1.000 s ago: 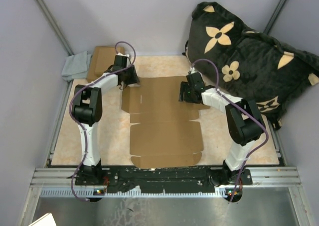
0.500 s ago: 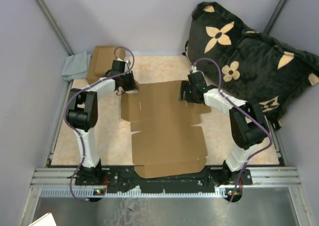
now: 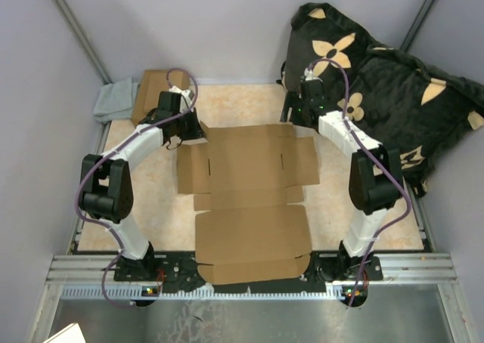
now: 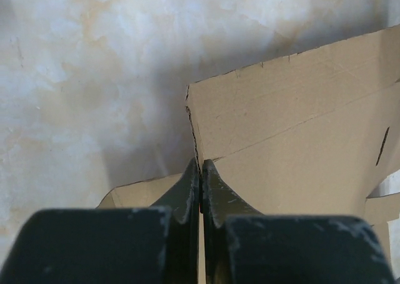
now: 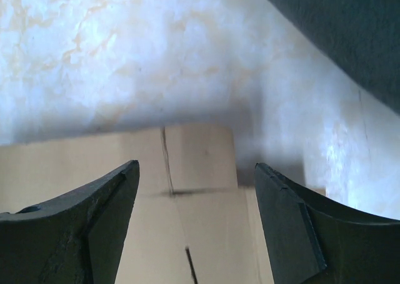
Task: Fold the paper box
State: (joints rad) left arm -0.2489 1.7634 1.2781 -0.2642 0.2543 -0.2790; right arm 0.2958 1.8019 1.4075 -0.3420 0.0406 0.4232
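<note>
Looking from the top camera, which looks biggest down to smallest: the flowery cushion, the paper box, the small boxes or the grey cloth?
1. The cushion and the paper box look too alike to rank.
2. The small boxes, partly hidden.
3. The cloth.

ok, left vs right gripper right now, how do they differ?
Left gripper is shut, pinching the paper box at its far-left corner; right gripper is open and holds nothing. Left touches the cardboard; right hovers over the far-right edge. Both sit at the box's far end.
</note>
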